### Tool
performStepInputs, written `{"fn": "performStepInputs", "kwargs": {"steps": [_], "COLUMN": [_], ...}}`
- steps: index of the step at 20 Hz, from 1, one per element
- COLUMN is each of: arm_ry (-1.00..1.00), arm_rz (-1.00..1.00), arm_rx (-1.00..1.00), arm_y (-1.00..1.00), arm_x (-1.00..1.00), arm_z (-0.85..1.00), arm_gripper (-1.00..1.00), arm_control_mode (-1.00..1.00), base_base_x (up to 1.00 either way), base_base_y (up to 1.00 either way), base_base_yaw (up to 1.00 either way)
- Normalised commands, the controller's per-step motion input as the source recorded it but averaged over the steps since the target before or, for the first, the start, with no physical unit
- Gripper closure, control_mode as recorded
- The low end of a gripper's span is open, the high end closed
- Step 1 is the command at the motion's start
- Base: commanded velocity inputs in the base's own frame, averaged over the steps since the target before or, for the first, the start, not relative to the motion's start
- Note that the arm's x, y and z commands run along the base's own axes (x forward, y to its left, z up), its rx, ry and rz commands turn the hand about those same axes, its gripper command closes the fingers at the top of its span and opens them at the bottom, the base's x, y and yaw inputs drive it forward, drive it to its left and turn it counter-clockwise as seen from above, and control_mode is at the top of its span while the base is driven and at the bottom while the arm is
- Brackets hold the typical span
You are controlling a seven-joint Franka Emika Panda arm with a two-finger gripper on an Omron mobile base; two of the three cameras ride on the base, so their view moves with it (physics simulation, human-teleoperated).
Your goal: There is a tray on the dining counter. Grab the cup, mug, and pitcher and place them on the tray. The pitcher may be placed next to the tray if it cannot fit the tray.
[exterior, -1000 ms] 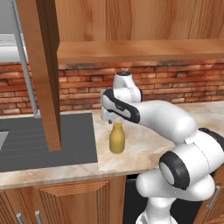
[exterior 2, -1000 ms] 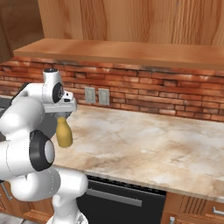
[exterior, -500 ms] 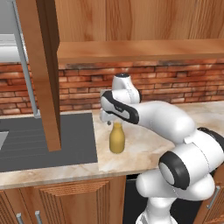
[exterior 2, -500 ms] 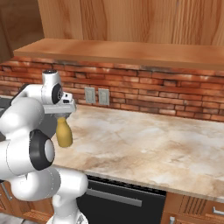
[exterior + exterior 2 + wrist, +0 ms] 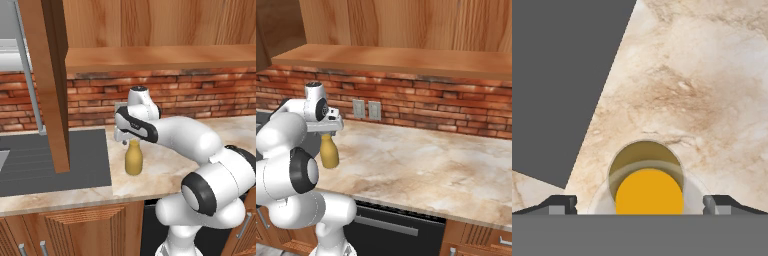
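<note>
Now end effector (image 5: 640, 204) lower over pitcher (image 5: 133, 158)

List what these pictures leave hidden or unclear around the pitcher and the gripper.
- Left base view: the pitcher has its neck top in view in front of the hand; only one gripper fingertip can be made out.
- Right base view: the pitcher's neck shows just below the hand, but contact is unclear.
- Hand view: the pitcher's lower part is cut off by the bottom edge; the fingertips stand wide of the mouth, height above it unclear.
</note>
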Motion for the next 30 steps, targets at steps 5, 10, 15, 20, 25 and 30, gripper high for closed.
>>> {"fn": "performStepInputs", "kwargs": {"steps": [5, 10, 15, 20, 25, 30], "arm_ry": [0.00, 0.00, 0.00, 0.00, 0.00, 0.00], "arm_rz": [0.00, 0.00, 0.00, 0.00, 0.00, 0.00], "arm_rx": [0.00, 0.00, 0.00, 0.00, 0.00, 0.00], "arm_y": [0.00, 0.00, 0.00, 0.00, 0.00, 0.00], "arm_x": [0.00, 0.00, 0.00, 0.00, 0.00, 0.00], "arm_z": [-0.13, -0.12, -0.10, -0.04, 0.00, 0.00], "arm_gripper": [-1.00, -1.00, -1.00, -1.00, -1.00, -1.00], "arm_control_mode": [-1.00, -1.00, -1.00, -1.00, -1.00, -1.00], "base_base_x": [0.00, 0.00, 0.00, 0.00, 0.00, 0.00], "base_base_y": [0.00, 0.00, 0.00, 0.00, 0.00, 0.00], "base_base_yaw": [0.00, 0.00, 0.00, 0.00, 0.00, 0.00]}}
